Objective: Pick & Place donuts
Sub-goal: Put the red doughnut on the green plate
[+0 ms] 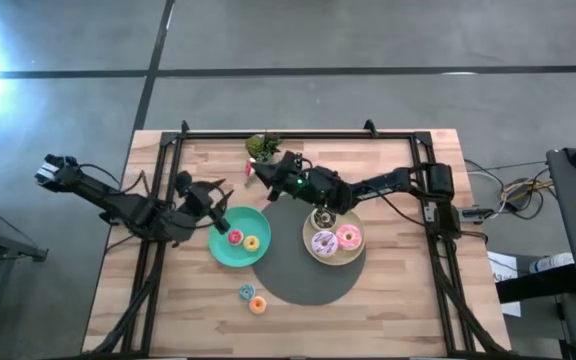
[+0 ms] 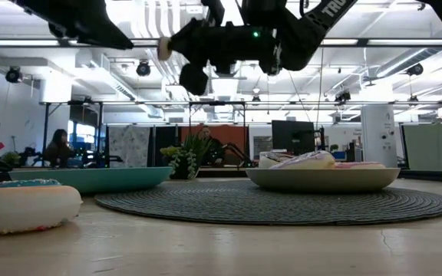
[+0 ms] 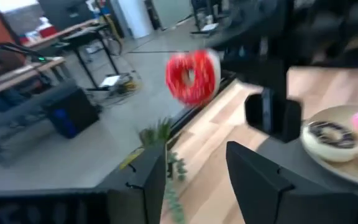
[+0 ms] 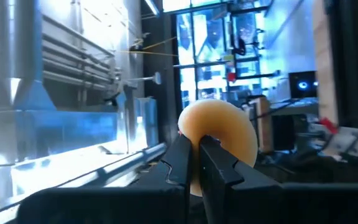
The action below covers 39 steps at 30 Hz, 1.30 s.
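Gripping a red-iced donut (image 1: pixel 251 170) above the table's upper middle, the right gripper (image 1: pixel 259 172) pinches its rim between nearly closed fingers. At centre-left, the left gripper (image 1: pixel 220 214) hovers with jaws spread, empty, over the teal plate (image 1: pixel 218 247) bearing two small donuts (image 1: pixel 243 239). Larger donuts (image 1: pixel 336 238) sit on the yellow plate (image 1: pixel 310 248).

A robotics lab or open workshop hall: a pale wooden table (image 1: pixel 388 300) on a grey concrete floor (image 1: pixel 368 40), long ceiling strip lights (image 2: pixel 405 44), dark computer monitors (image 2: pixel 292 136) on benches (two seated people (image 2: pixel 57 146) behind).
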Each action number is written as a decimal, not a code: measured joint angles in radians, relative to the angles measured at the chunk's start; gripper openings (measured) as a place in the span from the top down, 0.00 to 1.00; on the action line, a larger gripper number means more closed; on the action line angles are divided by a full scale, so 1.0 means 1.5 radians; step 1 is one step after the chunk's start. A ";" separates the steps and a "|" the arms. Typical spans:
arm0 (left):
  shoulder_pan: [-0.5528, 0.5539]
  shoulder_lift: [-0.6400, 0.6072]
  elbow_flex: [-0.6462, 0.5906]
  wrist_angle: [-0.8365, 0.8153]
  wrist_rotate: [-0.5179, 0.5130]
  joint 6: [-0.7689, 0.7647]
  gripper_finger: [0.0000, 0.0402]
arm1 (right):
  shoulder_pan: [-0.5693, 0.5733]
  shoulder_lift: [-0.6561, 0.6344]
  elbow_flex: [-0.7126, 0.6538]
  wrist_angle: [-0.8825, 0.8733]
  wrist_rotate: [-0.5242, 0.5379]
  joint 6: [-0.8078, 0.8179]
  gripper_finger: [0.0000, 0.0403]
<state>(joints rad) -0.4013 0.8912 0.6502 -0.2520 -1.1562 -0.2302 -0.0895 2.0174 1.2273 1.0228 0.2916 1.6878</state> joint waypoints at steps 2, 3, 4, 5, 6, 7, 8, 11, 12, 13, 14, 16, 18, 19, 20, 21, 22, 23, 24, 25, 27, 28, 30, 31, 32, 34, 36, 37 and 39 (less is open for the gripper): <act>0.010 0.017 0.000 0.001 0.001 -0.002 0.61 | 0.000 0.000 0.012 0.001 0.000 -0.010 0.97; 0.016 0.024 0.000 0.006 0.001 -0.002 0.60 | 0.000 0.000 0.018 0.001 0.000 -0.012 0.97; 0.023 0.031 0.000 0.018 -0.005 -0.002 0.59 | 0.000 0.000 0.025 0.000 0.000 -0.013 0.97; 0.029 0.037 0.000 0.030 -0.014 -0.002 0.58 | 0.000 0.000 0.031 -0.003 0.000 -0.013 0.97; 0.034 0.042 0.000 0.041 -0.022 0.001 0.57 | 0.001 0.000 0.038 -0.010 0.000 -0.013 0.97; 0.039 0.047 0.000 0.059 -0.025 0.009 0.56 | 0.002 0.000 0.044 -0.022 0.000 -0.012 0.97; 0.046 0.051 0.000 0.080 -0.026 0.025 0.56 | 0.002 0.000 0.050 -0.035 0.000 -0.007 0.97; 0.056 0.058 0.000 0.138 -0.025 0.095 0.56 | 0.006 0.000 0.065 -0.076 -0.005 0.011 0.97; 0.057 0.058 0.000 0.153 -0.022 0.116 0.56 | 0.007 0.000 0.068 -0.085 -0.006 0.014 0.97; 0.059 0.059 0.002 0.164 -0.020 0.135 0.56 | 0.008 0.000 0.070 -0.090 -0.007 0.020 0.97; 0.060 0.060 0.006 0.173 -0.016 0.152 0.56 | 0.008 0.000 0.072 -0.090 -0.008 0.028 0.97; 0.063 0.062 0.013 0.174 -0.008 0.174 0.56 | 0.007 0.000 0.073 -0.091 -0.008 0.036 0.97; 0.066 0.064 0.020 0.174 -0.004 0.185 0.56 | 0.007 0.000 0.073 -0.091 -0.008 0.040 0.97; 0.068 0.066 0.023 0.174 0.000 0.188 0.56 | 0.007 0.000 0.073 -0.091 -0.007 0.045 0.97; 0.070 0.067 0.026 0.175 0.009 0.188 0.56 | 0.007 0.000 0.073 -0.091 -0.007 0.049 0.97; 0.071 0.070 0.027 0.174 0.014 0.189 0.56 | 0.007 0.000 0.073 -0.093 -0.007 0.054 0.97; 0.072 0.073 0.029 0.175 0.014 0.190 0.56 | 0.007 0.000 0.073 -0.101 -0.008 0.061 0.97; 0.073 0.075 0.030 0.175 0.015 0.194 0.56 | 0.007 0.000 0.073 -0.107 -0.009 0.069 0.97; 0.074 0.079 0.030 0.178 0.015 0.200 0.56 | 0.007 0.000 0.073 -0.109 -0.014 0.077 0.97; 0.076 0.082 0.030 0.184 0.015 0.209 0.56 | 0.007 0.001 0.073 -0.111 -0.017 0.083 0.97; 0.078 0.087 0.030 0.192 0.016 0.227 0.56 | 0.007 0.001 0.073 -0.116 -0.020 0.091 0.97; 0.079 0.089 0.030 0.198 0.014 0.237 0.56 | 0.007 0.001 0.073 -0.119 -0.021 0.093 0.97; 0.079 0.093 0.030 0.212 0.005 0.255 0.57 | 0.007 0.001 0.072 -0.121 -0.025 0.093 0.97; 0.079 0.093 0.030 0.215 -0.004 0.265 0.57 | 0.007 0.001 0.072 -0.122 -0.025 0.093 0.97; 0.079 0.093 0.030 0.218 -0.009 0.274 0.58 | 0.007 0.001 0.071 -0.122 -0.025 0.093 0.97; 0.079 0.093 0.030 0.220 -0.020 0.280 0.61 | 0.007 0.001 0.071 -0.120 -0.025 0.092 0.97; 0.079 0.093 0.030 0.220 -0.024 0.281 0.65 | 0.007 0.001 0.070 -0.120 -0.025 0.092 0.97; 0.079 0.093 0.030 0.219 -0.024 0.280 0.68 | 0.006 0.001 0.070 -0.121 -0.025 0.092 0.97; 0.079 0.093 0.030 0.218 -0.024 0.280 0.73 | 0.006 0.001 0.070 -0.121 -0.025 0.090 0.97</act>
<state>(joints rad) -0.2832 1.0313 0.6956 0.0757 -1.1922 0.1895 -0.0799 2.0186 1.3327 0.8417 0.2539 1.8224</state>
